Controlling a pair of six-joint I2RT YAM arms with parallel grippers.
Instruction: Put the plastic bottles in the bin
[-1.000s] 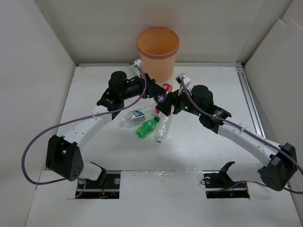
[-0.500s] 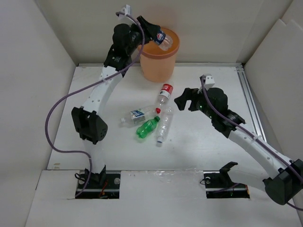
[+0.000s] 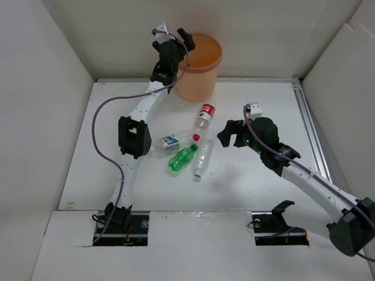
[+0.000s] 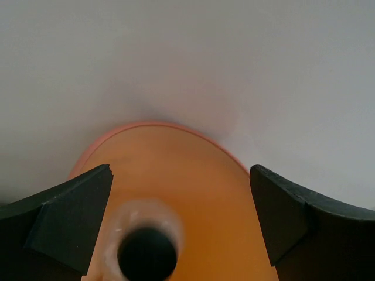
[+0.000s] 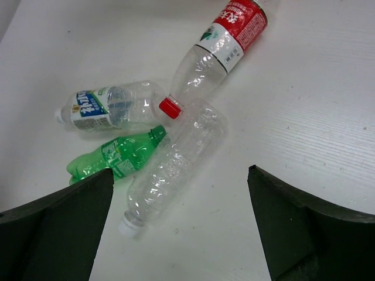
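Overhead, the left arm's fingers stand apart above the round orange plastic bin, with a blurred clear bottle seen below them inside it. The right arm's fingers, also apart, hover over four touching bottles on the white tabletop: red-labelled clear bottle, blue-labelled clear bottle, green bottle, unlabelled clear bottle.

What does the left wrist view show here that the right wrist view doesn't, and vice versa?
Left wrist only: the orange bin from above, with a blurred round shape within its outline, possibly a bottle end-on. Right wrist only: on the table, a red-labelled bottle, a blue-labelled bottle, a green bottle and a clear bottle, all lying down. Shared: the left claw and right claw each open and empty.
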